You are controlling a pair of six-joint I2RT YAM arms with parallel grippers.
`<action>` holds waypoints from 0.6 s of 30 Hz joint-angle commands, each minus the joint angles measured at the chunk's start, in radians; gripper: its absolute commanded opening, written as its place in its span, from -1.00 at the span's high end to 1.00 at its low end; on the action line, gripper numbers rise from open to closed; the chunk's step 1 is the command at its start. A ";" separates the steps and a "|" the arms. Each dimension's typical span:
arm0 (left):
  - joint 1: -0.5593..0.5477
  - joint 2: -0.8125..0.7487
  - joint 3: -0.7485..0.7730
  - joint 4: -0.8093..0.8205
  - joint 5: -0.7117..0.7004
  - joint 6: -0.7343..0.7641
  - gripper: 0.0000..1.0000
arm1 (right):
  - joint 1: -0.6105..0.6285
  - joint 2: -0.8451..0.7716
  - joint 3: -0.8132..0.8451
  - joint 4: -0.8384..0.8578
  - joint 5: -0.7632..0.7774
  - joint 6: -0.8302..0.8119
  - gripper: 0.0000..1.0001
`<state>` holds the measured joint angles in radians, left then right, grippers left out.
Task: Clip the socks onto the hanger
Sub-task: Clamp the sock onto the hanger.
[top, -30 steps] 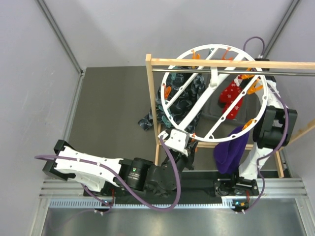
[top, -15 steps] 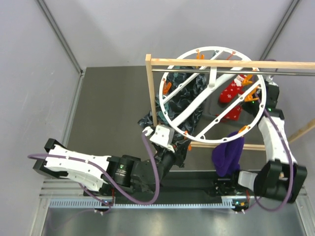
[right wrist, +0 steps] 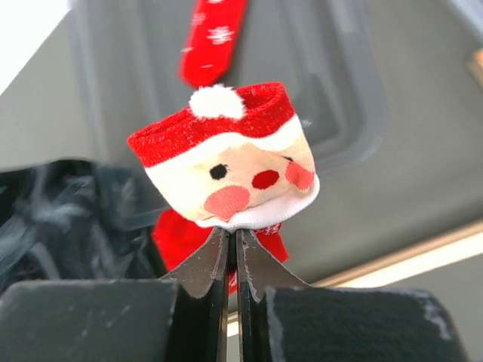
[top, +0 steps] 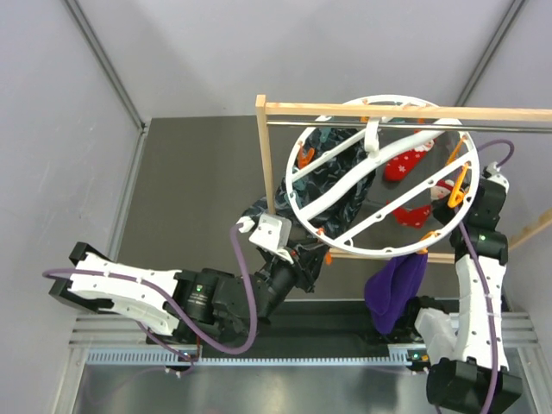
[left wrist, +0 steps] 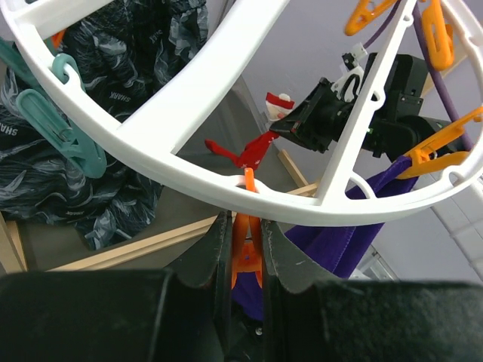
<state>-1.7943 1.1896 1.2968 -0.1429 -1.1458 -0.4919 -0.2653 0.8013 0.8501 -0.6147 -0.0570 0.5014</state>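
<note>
Left gripper clamped at the hanger, right one holding a sock

White ring hanger (top: 287,179) hangs from the wooden rack's (top: 261,155) metal rod. Left gripper (left wrist: 245,226) pinches an orange clip (left wrist: 245,255) on its near rim. Right gripper (right wrist: 232,237), beside the right rim, grips the red Santa sock (right wrist: 230,162). A purple sock (top: 392,289) hangs from the near-right rim
</note>
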 commanded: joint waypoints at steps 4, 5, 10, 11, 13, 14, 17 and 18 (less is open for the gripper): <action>0.001 -0.054 -0.030 0.020 0.001 0.022 1.00 | -0.149 0.110 -0.028 0.035 -0.043 -0.027 1.00; 0.001 -0.059 -0.030 0.022 -0.002 0.026 1.00 | -0.170 0.128 -0.032 0.044 -0.046 -0.034 1.00; 0.001 -0.068 -0.037 0.028 -0.023 0.041 1.00 | -0.198 0.161 -0.020 0.056 -0.035 -0.089 1.00; 0.001 -0.071 -0.040 0.029 -0.026 0.044 1.00 | -0.198 0.148 -0.022 0.061 -0.044 -0.092 1.00; 0.001 -0.071 -0.045 0.029 -0.032 0.047 1.00 | -0.198 0.118 -0.022 0.061 -0.092 -0.086 1.00; 0.001 -0.074 -0.048 0.028 -0.034 0.047 1.00 | -0.198 0.080 -0.019 0.056 -0.108 -0.081 1.00; 0.001 -0.073 -0.057 0.022 -0.042 0.049 1.00 | -0.198 0.020 0.022 -0.038 -0.211 -0.073 1.00; 0.001 -0.071 -0.051 0.013 -0.042 0.047 1.00 | -0.198 0.007 0.039 -0.071 -0.216 -0.083 1.00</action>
<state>-1.7939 1.1339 1.2530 -0.1276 -1.1545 -0.4587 -0.4549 0.8734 0.8173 -0.6323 -0.1810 0.4374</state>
